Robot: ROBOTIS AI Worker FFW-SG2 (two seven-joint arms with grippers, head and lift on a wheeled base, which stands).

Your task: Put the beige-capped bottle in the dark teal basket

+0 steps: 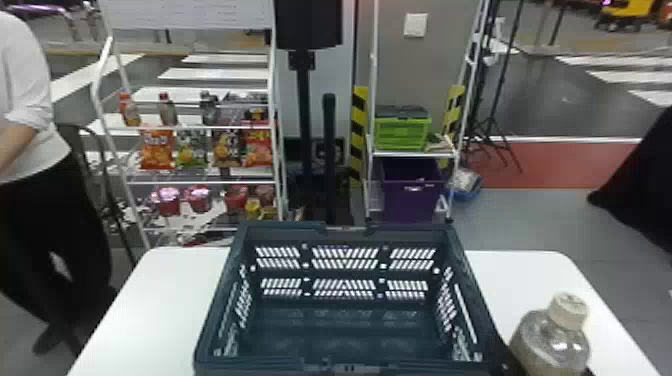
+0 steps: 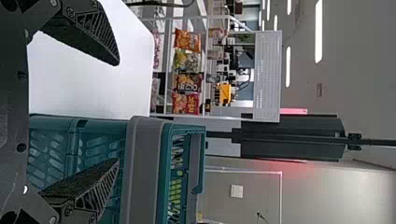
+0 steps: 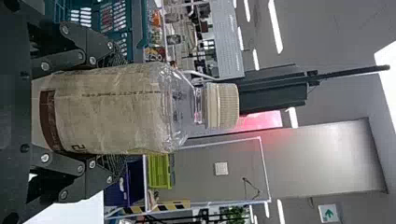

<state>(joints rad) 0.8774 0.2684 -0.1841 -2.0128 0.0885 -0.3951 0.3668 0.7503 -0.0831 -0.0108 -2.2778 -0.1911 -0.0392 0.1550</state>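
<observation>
A white rack (image 1: 190, 14) holds snack bags (image 1: 157, 150), and a green crate (image 1: 401, 134) sits above a purple bin (image 1: 413, 202)

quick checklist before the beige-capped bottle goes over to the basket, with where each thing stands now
1. Bottle between the fingers of the right end effector: ok, one on each side.
2. Beige cap on the bottle: ok.
3. Dark teal basket on the white table, top uncovered: ok.
4. Bottle over the basket opening: not ok, it is off to the basket's right.
5. Bottle's base high enough to pass the rim: cannot tell, the head view cuts off its lower part.
6. Left end effector free of any load: ok, fingers apart.
</observation>
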